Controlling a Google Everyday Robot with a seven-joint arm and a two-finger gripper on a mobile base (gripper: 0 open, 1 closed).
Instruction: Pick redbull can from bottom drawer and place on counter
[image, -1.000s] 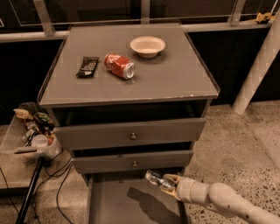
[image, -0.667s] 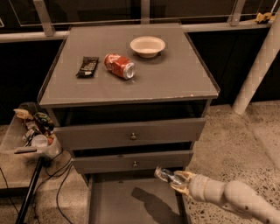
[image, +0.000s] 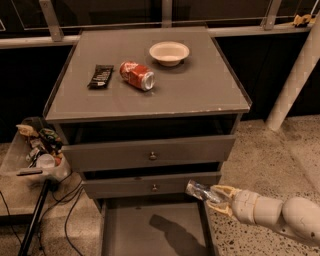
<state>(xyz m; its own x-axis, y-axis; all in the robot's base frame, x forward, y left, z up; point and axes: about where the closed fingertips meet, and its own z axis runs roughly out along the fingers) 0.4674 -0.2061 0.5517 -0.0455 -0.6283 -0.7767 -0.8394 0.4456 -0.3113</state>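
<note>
My gripper (image: 212, 195) is at the lower right, in front of the middle drawer's right end. It is shut on the redbull can (image: 198, 190), a slim silvery can that sticks out to the left, tilted. The can hangs above the right wall of the open bottom drawer (image: 145, 232), whose grey floor shows only the arm's shadow. The counter (image: 195, 92) is the broad grey top above, well higher than the can.
On the counter lie a red soda can (image: 136, 75) on its side, a white bowl (image: 169, 51) and a dark snack packet (image: 101, 76). A bin of clutter (image: 37, 150) and cables stand at the left. A white post (image: 295, 75) stands at the right.
My gripper has moved up and a little right with the can, from over the drawer floor to above the drawer's right wall.
</note>
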